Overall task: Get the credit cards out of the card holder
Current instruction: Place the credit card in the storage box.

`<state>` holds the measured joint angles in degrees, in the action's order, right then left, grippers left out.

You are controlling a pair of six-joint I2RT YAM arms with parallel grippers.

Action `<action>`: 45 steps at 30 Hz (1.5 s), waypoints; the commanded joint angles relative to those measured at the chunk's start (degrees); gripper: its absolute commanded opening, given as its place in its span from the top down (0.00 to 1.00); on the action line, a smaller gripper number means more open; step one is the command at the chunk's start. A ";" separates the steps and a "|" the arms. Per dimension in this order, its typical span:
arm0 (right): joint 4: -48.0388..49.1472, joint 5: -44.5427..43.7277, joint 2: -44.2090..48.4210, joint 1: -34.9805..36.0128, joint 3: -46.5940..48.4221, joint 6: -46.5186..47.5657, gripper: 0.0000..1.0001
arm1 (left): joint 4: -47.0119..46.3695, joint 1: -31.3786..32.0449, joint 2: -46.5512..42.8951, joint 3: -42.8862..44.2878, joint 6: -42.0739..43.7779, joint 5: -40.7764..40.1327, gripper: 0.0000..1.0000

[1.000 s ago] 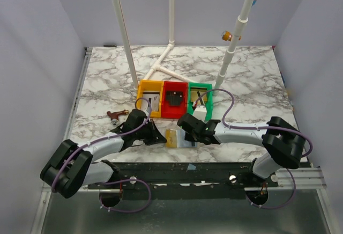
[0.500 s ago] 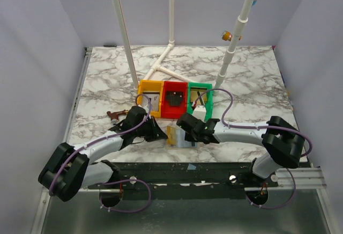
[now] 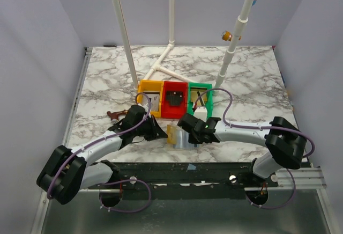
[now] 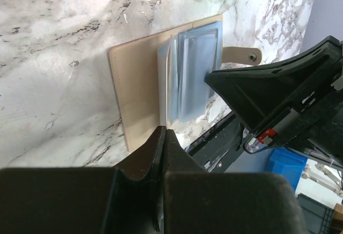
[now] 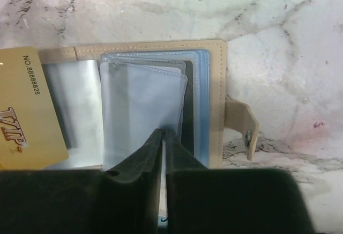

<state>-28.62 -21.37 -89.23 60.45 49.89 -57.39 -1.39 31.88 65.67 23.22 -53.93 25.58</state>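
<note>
Card holder (image 3: 179, 136) lies open on the marble worktop (image 3: 107, 83) near the front edge, between our two arms. A gold card (image 5: 24, 110) is raised off its left half. Left fingers (image 4: 161, 141) are pressed together, tip at the raised card's edge. Right fingers (image 5: 157, 140) are all but together, tips on the clear sleeves. Just behind stand the yellow tray (image 3: 143, 86), red tray (image 3: 174, 86) and green tray (image 3: 209, 102), side by side. White pipes (image 3: 171, 30) rise beyond. Lilac walls (image 3: 37, 57) stand at the left, right and back.

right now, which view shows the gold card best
The right wrist view: the gold card is raised at the left of the open card holder, its number readable. The top external view shows only a small gold patch; in the left wrist view I cannot make it out.
</note>
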 commanded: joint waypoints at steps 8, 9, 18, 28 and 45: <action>-5.51 -1.16 4.93 0.38 4.38 2.34 0.41 | 1.30 -0.37 -2.02 2.23 1.29 1.12 1.00; -5.57 -1.30 5.41 0.38 4.81 2.46 0.35 | 1.30 -0.33 -2.12 2.42 1.37 1.15 1.00; 4.08 8.46 15.08 -7.59 2.64 7.85 0.00 | 2.49 -0.33 -2.66 3.97 1.04 2.08 1.00; 18.98 27.63 23.81 -18.79 -4.58 11.16 0.00 | 2.38 -0.33 -3.23 7.19 -0.07 4.84 1.00; 36.60 44.65 26.76 -24.77 -11.16 5.36 0.05 | -9.95 -1.94 -5.42 11.51 -10.33 14.57 1.00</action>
<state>1.50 17.02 -63.68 36.67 39.97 -49.74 -4.91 30.87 61.39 33.36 -59.92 35.66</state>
